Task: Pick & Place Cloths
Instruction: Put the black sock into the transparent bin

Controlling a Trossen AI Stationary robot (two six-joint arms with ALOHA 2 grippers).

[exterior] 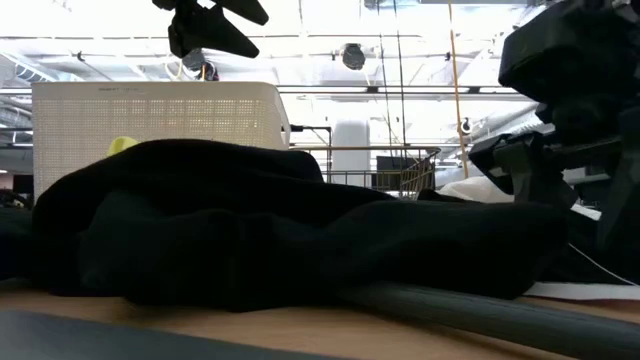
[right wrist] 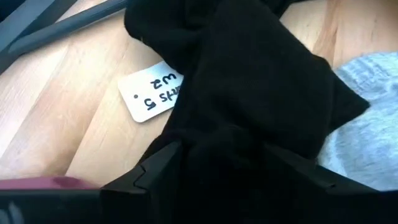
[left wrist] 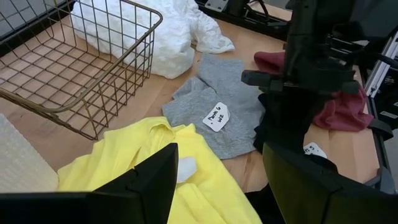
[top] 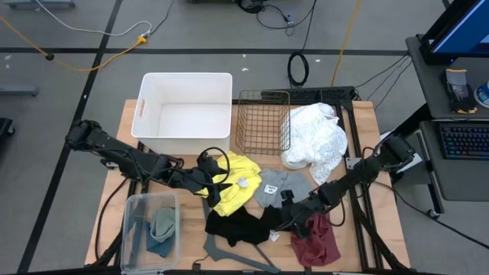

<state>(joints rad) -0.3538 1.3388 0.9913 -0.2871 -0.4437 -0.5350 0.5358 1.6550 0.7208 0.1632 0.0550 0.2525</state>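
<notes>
The black cloth (top: pixel 241 227) lies bunched on the table near the front edge, with a white tag (right wrist: pixel 152 93) beside it. My right gripper (right wrist: pixel 221 152) is open low over the cloth's right end, a hump of the cloth between its fingers. My left gripper (left wrist: pixel 217 155) hangs open above the yellow cloth (top: pixel 235 187), clear of it. The grey-blue cloth (left wrist: pixel 217 115) lies flat between yellow and white. The white cloth (top: pixel 315 137) is heaped at the right rear. The maroon cloth (top: pixel 315 241) lies at the front right. The sage green cloth (top: pixel 162 229) sits in a clear box. My right gripper comes at the black cloth slanting down from the table's right side, its fingers (right wrist: pixel 155 165) on either side of a raised fold (right wrist: pixel 230 124) at the cloth's right end. Whether the fingers touch the fabric I cannot tell. The cloth lies on the table.
A white bin (top: pixel 183 111) and a wire basket (top: pixel 263 122) stand at the back of the table. The clear box (top: pixel 137 221) is at the front left. A thin grey hanger (top: pixel 244 258) lies along the front edge, partly under the black cloth.
</notes>
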